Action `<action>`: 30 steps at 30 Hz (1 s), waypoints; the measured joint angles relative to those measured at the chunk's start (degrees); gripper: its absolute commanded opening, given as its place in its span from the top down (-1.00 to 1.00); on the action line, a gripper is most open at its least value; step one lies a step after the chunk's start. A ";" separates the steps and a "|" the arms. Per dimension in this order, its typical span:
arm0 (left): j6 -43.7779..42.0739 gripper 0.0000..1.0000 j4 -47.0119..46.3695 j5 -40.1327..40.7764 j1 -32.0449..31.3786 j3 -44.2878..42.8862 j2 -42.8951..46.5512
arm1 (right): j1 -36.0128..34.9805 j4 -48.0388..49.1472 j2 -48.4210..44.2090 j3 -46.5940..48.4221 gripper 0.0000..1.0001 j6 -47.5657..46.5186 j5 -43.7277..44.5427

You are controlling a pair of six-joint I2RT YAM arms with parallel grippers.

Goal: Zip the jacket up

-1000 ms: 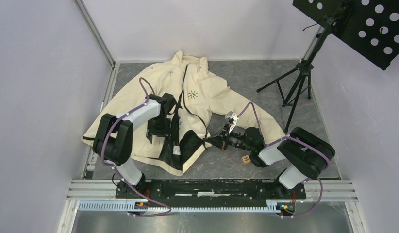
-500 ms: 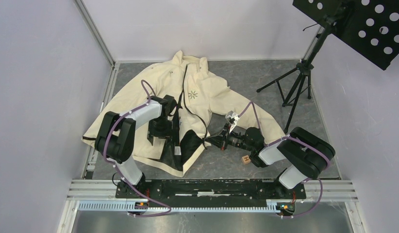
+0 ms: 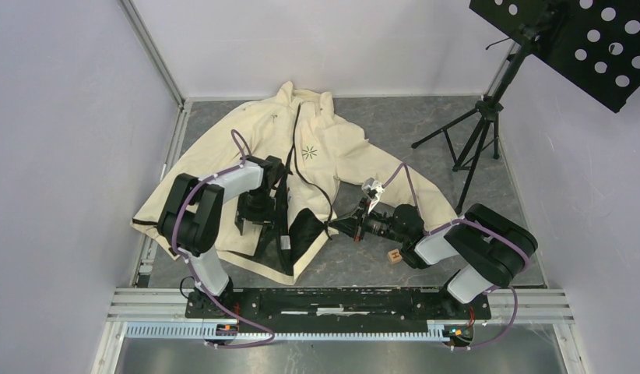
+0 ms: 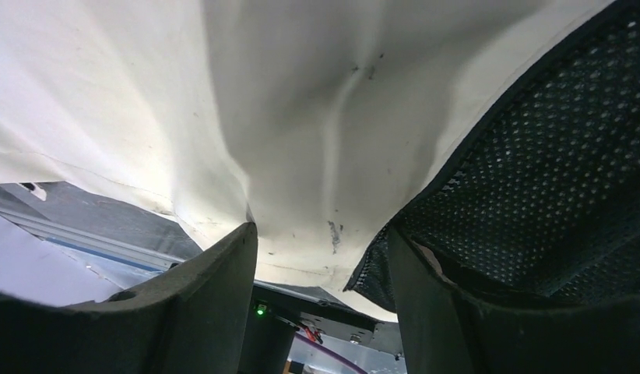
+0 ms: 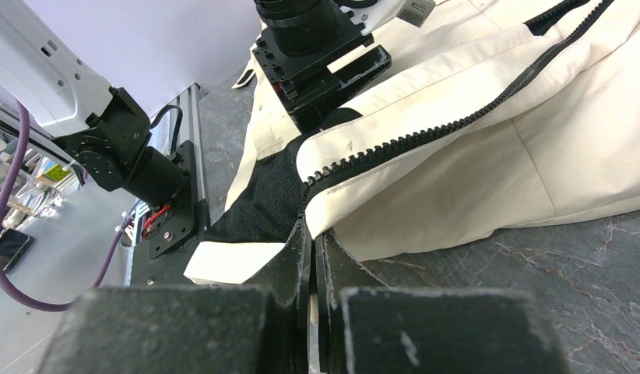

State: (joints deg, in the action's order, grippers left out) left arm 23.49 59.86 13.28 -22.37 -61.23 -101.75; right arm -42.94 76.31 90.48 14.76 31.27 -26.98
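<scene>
Left arm's elbow has swung a little to the right since the earlier frame, and the left gripper has barely shifted. Right arm hasn't moved, jacket lies the same.

- The jacket is spread face-up on the table, collar far, hem near. Front is unzipped, with one near flap folded back so the black mesh lining shows.
- Right gripper: jaws nearly together, pinching the near end of one front panel, right where the zipper teeth stop.
- Left gripper: jaws wide, pointing down at the other panel. Cream cloth and the lining edge sit in the gap between the fingers. No clamp on anything that I can see.
- Slider itself: can't pick it out in any view.

Key geometry: the zipper's long axis runs from the right gripper's tips away toward the collar, near to far, curving slightly left. The two tape ends lie apart, with the turned-back lining between them. The left gripper is just left of that flap and is the nearer arm to the loose panel edge. The right one already has its end.

My read: still at the alignment step, nothing engaged yet. The next move likely needs the left jaws to close on their panel's near zipper edge, then bring it right to meet the held end.
</scene>
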 measured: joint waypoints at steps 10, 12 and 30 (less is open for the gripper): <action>-0.07 -0.14 0.28 2.91 1.51 -0.02 0.04 | 0.00 0.76 0.00 0.00 1.00 0.42 -0.09; -0.33 -0.14 0.28 2.99 1.81 -0.02 0.13 | 0.00 0.90 0.00 0.00 1.00 0.42 -0.15; -0.52 0.17 2.23 3.78 2.05 -1.33 2.67 | 0.00 1.25 0.02 0.00 1.00 0.59 -0.46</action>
State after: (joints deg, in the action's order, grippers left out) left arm 22.96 62.08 17.06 -20.32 -62.57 -99.09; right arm -42.94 77.56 90.50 14.76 31.86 -27.44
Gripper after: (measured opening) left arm 0.470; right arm 0.013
